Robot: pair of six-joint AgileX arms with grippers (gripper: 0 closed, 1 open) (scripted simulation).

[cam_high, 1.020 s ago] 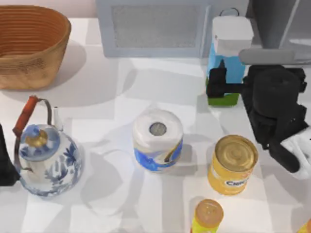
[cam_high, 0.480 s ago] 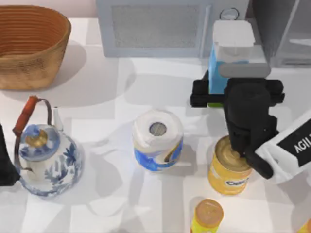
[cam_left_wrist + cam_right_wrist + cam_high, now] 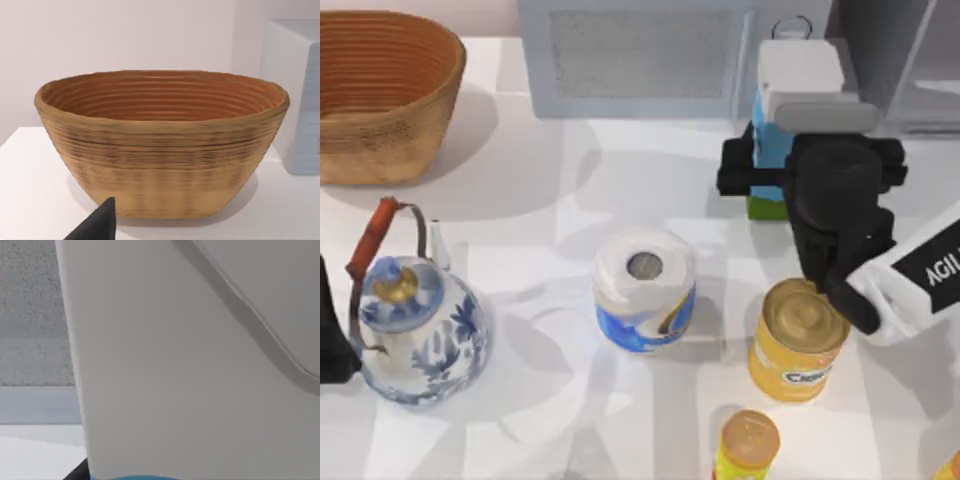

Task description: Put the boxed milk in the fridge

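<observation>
The boxed milk (image 3: 796, 80), with its white top, sky-blue body and green base, stands upright at the back right of the table, just in front of the fridge (image 3: 876, 40). My right gripper (image 3: 817, 150) is up against the carton's near side, at the height of its blue body, with the black wrist reaching in from the right. In the right wrist view the carton's white upper part (image 3: 190, 370) sits very close to the camera. My left arm (image 3: 332, 345) is parked at the table's left edge.
A light-grey microwave (image 3: 640, 55) stands left of the carton. A yellow can (image 3: 798, 338) and a small orange-capped bottle (image 3: 748, 445) sit under the right arm. A paper roll (image 3: 645, 288) is mid-table, a blue-and-white teapot (image 3: 415, 320) at the left, and a wicker basket (image 3: 385, 90) (image 3: 160, 145) at the back left.
My right gripper swung from the carton's right side round to its near side, turning to face the back of the table, then moved slightly farther back against the carton. The left arm stayed still.
</observation>
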